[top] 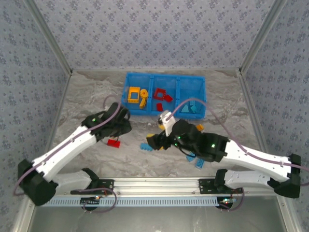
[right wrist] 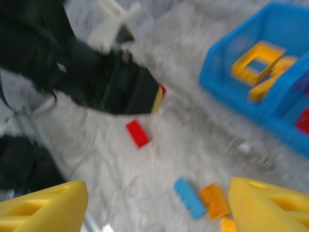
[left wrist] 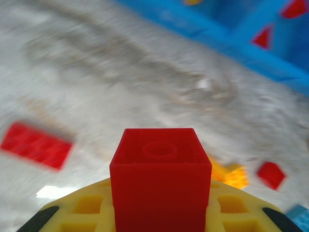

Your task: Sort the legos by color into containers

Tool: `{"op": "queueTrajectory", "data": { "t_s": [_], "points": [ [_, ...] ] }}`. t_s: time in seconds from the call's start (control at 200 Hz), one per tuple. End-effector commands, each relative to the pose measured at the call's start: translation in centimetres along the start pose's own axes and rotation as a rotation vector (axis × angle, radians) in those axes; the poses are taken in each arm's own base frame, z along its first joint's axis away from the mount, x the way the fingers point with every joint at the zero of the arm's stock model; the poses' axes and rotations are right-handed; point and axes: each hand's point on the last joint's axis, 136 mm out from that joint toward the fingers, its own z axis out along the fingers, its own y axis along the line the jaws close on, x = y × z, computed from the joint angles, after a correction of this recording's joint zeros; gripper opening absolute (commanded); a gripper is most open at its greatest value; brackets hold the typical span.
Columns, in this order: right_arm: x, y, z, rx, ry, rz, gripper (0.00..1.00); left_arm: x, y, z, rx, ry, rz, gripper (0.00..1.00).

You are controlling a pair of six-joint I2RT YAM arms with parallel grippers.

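Left gripper (top: 120, 126), reaching toward bin (top: 164, 75), clamps red brick (left wrist: 160, 188) standing lengthwise out of its fingers (left wrist: 87, 212); right gripper (right wrist: 157, 203), near bin's front, gapes empty.

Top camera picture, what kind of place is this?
Probably a robot lab test booth: left arm and right arm bolted to a metal rail, patterned panels boxing in the table, a blue three-compartment bin for sorting. The left claw grips a red lego.
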Motion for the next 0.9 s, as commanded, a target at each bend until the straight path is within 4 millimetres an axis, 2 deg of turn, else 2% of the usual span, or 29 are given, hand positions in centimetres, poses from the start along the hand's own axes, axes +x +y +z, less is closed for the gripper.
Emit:
{"op": "queueTrajectory", "data": {
  "t_s": [0.0,0.065,0.15,0.31,0.39,0.52,0.635,0.66,0.745,0.894],
  "points": [
    [-2.2,-4.2,-0.8,0.213,-0.05,-0.014,0.83,-0.8,-5.4,1.6,0.066,0.038,0.175,0.2],
    [-2.4,-5.5,-1.0,0.265,-0.048,-0.004,0.88,-1.8,-8.7,2.4,0.087,0.034,0.252,0.2],
    [-2.2,-7.0,-1.3,0.308,-0.044,0.033,0.94,-2.6,-11.8,4.4,0.096,0.052,0.31,0.2],
    [-1.4,-8.4,-1.9,0.35,-0.029,0.067,0.96,-3.5,-15.1,8.7,0.094,0.096,0.346,0.2],
    [-1.0,-8.8,-2.1,0.361,-0.022,0.071,0.96,-3.8,-16.0,11.0,0.083,0.114,0.352,0.19],
    [-0.8,-9.1,-2.4,0.363,-0.03,0.087,0.96,-4.5,-16.4,14.9,0.072,0.153,0.316,0.19],
    [-0.5,-9.2,-2.4,0.362,-0.027,0.095,0.96,-5.1,-16.6,17.5,0.09,0.181,0.293,0.2],
    [-0.5,-9.2,-2.4,0.362,-0.026,0.095,0.96,-5.7,-17.4,17.5,0.111,0.17,0.296,0.2],
    [-0.2,-9.3,-2.3,0.364,-0.019,0.097,0.96,-5.8,-17.9,18.5,0.127,0.185,0.295,0.21],
    [0.4,-9.5,-2.2,0.37,-0.011,0.11,0.95,-5.5,-17.3,20.1,0.093,0.21,0.276,0.26]
  ]
}}
